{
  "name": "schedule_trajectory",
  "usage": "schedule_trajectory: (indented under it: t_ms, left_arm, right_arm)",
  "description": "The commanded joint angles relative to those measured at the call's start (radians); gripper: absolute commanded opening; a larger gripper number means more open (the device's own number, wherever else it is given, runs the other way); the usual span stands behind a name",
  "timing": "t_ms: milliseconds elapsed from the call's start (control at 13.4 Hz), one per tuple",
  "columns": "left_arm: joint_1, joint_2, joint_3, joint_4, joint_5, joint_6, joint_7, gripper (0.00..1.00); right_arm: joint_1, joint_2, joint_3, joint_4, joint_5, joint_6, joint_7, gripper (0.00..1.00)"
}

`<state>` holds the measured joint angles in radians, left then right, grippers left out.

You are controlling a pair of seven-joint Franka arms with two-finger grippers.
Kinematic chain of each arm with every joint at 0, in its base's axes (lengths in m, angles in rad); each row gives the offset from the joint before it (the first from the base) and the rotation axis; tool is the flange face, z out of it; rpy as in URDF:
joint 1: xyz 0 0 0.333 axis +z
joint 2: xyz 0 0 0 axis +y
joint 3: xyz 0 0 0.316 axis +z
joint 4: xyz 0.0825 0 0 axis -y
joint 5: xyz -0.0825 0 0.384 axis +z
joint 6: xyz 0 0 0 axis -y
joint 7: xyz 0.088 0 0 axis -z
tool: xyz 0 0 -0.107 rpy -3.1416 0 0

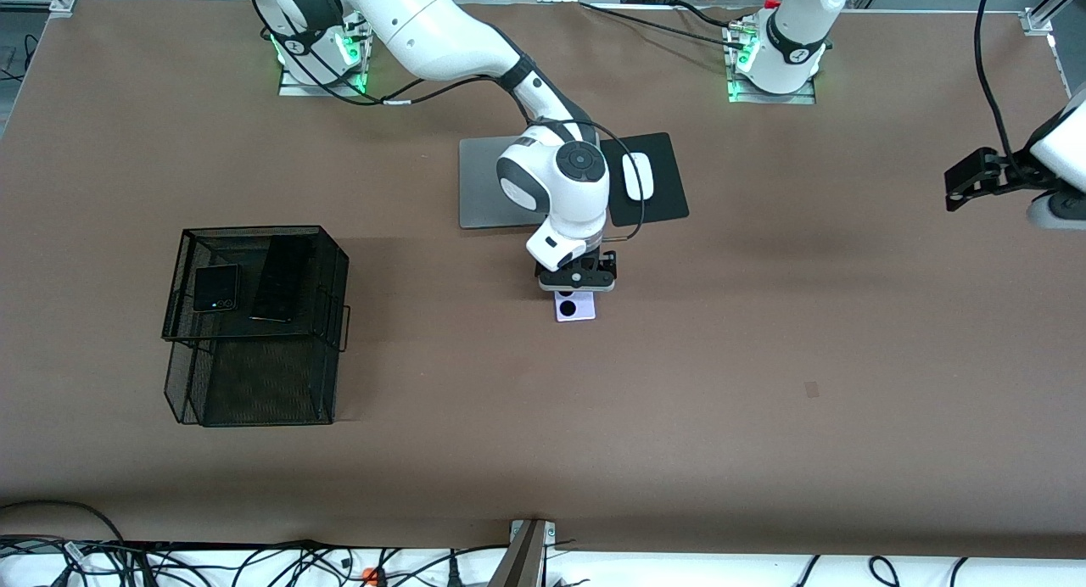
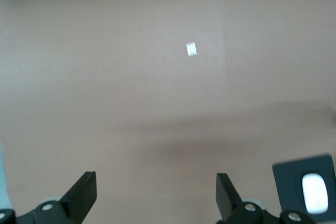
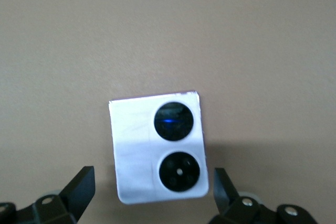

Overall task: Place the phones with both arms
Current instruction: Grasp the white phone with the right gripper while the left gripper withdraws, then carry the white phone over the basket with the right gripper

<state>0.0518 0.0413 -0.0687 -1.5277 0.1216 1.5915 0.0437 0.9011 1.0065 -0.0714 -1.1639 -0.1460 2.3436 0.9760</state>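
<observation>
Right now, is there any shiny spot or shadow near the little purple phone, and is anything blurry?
Right wrist view: the lavender phone looks slightly blurry, with a blue glint in one lens and a soft shadow on the table beside it. Front view: the right gripper hangs over that phone. Left wrist view: the mouse looks blurry and glows white.

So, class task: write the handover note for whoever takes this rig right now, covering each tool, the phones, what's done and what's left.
Right tool: open, directly over the lavender phone, fingers either side of it, not gripping.
Left tool: open, empty, waiting over bare table at the left arm's end.
Black flip phone and slim black phone: lying side by side on the upper shelf of the mesh rack.
Done: two phones placed.
Left: grasp the lavender phone, probably move it to the rack.
</observation>
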Motion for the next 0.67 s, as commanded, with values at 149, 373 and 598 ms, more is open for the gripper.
schedule_trajectory:
  t_ms: [149, 373, 598]
  left_arm:
    - [0.01, -0.13, 0.041, -0.174, -0.122, 0.036, 0.005, 1.0]
    - [0.003, -0.129, 0.043, -0.167, -0.12, 0.031, 0.004, 1.0]
    - [0.008, -0.12, 0.032, -0.158, -0.12, 0.015, 0.002, 1.0]
  right_arm:
    - [-0.025, 0.029, 0.001, 0.033, -0.047, 0.042, -0.036, 1.0]
    - [-0.025, 0.052, 0.002, 0.035, -0.046, 0.077, -0.028, 1.0]
    - [-0.024, 0.07, 0.002, 0.035, -0.046, 0.095, -0.025, 1.0]
